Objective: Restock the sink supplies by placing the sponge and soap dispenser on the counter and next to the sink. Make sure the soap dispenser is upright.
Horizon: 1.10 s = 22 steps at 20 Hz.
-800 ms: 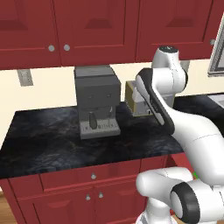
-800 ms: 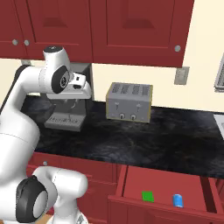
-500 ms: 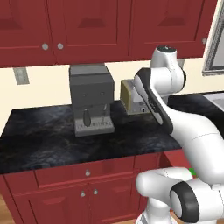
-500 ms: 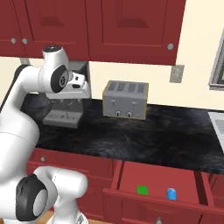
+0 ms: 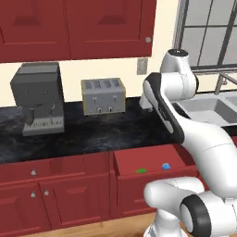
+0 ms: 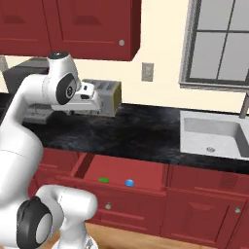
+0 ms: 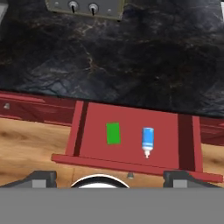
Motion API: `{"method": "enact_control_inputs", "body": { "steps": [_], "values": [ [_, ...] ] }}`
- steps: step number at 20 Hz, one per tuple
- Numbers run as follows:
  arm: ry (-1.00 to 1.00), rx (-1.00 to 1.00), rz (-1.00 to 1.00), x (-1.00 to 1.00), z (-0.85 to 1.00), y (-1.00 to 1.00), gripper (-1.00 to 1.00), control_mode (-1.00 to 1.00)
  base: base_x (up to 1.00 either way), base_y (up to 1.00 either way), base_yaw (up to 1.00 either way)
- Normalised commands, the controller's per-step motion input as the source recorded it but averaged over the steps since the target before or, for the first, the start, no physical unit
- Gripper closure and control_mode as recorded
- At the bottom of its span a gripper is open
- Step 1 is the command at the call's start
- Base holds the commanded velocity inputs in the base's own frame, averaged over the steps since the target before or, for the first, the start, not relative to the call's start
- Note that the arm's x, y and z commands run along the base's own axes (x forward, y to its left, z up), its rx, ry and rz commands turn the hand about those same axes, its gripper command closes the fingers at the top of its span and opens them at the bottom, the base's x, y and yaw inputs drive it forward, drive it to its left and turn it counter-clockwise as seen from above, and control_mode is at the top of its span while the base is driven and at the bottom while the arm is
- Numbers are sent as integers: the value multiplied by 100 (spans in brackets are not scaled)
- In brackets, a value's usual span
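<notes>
The green sponge (image 7: 113, 133) lies flat in the open red drawer (image 7: 185, 135) under the black counter (image 7: 131, 57). To its right the blue soap dispenser (image 7: 148, 141) lies on its side, white pump pointing to the drawer front. Both also show as small spots: sponge (image 5: 141, 170) (image 6: 103, 180), soap dispenser (image 5: 165, 165) (image 6: 129, 183). My gripper (image 7: 111, 177) is open and holds nothing, high above the drawer and looking down on it. The grey sink (image 6: 214, 136) (image 5: 206, 110) is set in the counter (image 6: 141, 131) to the right of the drawer.
A grey toaster (image 5: 102, 96) (image 7: 85, 8) stands at the back of the counter above the drawer. A dark coffee machine (image 5: 39, 99) stands further left. A faucet (image 6: 244, 104) rises behind the sink, under a window. Red wall cupboards hang overhead.
The whole picture has shifted: the base has driven right, so coffee machine and toaster slid left and the sink and window have come into view. The gripper stays open.
</notes>
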Motion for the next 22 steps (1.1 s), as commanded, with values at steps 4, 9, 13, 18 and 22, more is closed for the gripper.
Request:
{"method": "enact_control_inputs", "body": {
  "steps": [4, 9, 13, 18, 22],
  "values": [
    [0, 0, 0, 0, 0, 0, -100, 100, 4, -100, 9],
    [0, 0, 0, 0, 0, 0, -100, 100, 19, -100, 15],
    [0, 0, 0, 0, 0, 0, -100, 100, 24, -100, 21],
    [0, 0, 0, 0, 0, 0, -100, 100, 24, -81, 37],
    [0, 0, 0, 0, 0, 0, -100, 100, 42, -69, 42]
  ]
}}
